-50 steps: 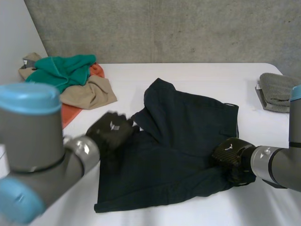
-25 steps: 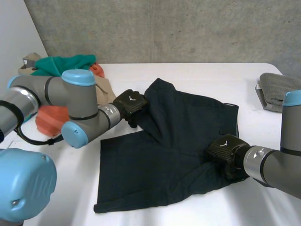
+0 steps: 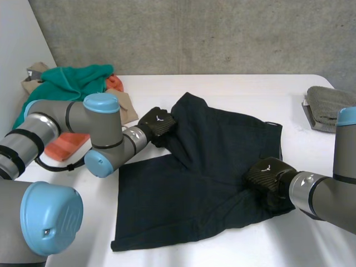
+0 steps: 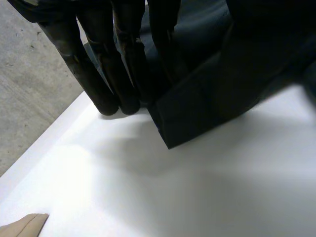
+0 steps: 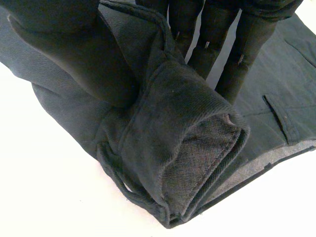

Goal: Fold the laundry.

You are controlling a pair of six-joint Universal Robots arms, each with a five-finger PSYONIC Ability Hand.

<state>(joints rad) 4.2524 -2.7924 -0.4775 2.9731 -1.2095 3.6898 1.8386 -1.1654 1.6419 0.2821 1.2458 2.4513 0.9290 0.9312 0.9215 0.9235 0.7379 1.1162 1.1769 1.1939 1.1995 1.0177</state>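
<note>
Dark shorts [image 3: 211, 167] lie spread on the white table [image 3: 233, 89], with one leg folded over toward the far side. My left hand [image 3: 157, 121] sits at the shorts' left edge, by the folded leg's hem. In the left wrist view the left hand [image 4: 103, 74] reaches down to the table right beside a corner of the shorts [image 4: 197, 108]. My right hand [image 3: 267, 178] is at the shorts' right edge. In the right wrist view the right hand [image 5: 64, 44] is shut on a bunched, rolled edge of the shorts [image 5: 182, 148], thumb on one side and fingers on the other.
A pile of laundry lies at the back left: a green garment [image 3: 75, 80], a tan one [image 3: 127, 105] and an orange one [image 3: 65, 143]. A folded grey cloth [image 3: 328, 105] rests at the right edge. A concrete wall stands behind the table.
My left arm has swung away from the camera and its hand has moved from the shorts' lower left up to the folded leg's hem. The right hand has stayed on its edge.
</note>
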